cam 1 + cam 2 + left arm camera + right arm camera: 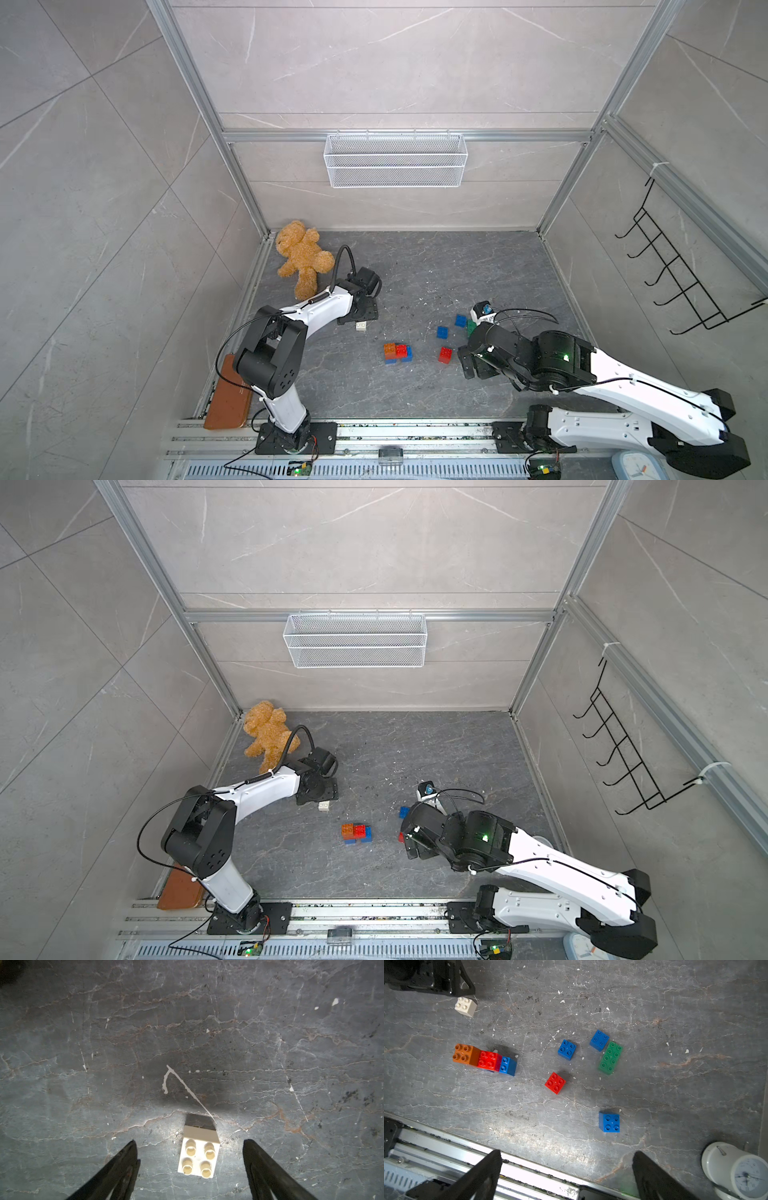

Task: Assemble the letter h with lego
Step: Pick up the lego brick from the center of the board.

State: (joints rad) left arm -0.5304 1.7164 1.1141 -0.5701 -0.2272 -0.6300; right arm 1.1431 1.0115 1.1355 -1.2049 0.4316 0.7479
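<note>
The left fingers (122,1167) are standing apart and gripping nothing. The white brick (198,1157) is sitting studs-up on the tabletop (187,1032) in the gap between them, touching neither and lying nearer one finger than the other. It is a squarish block of glossy cream-white plastic showing four round hollow studs. It is casting a short, hard shadow on the dark grey, veined, stone-like surface, which is carrying white flecks and scratches.

The right fingers (483,1174) are standing spread wide and holding nothing, hanging high over the tabletop, well back from the ribbed metal rail (446,1140). Nearest to them, yet well apart from both, a lone blue brick (609,1122) is lying studs-up. Beyond it a red brick (555,1083) and a second blue brick (566,1049) are sitting apart from each other. A third blue brick (599,1040) is lying just beside the long green brick (610,1057), which is showing two rows of studs. The brick cluster (489,1061), orange-brown, red and blue blocks pressed together, is sitting between the white brick and these loose ones.

In both top views the white brick is lying just beside the left arm's black tip. A fuzzy tan teddy bear (301,257) is sprawling in the far corner.
</note>
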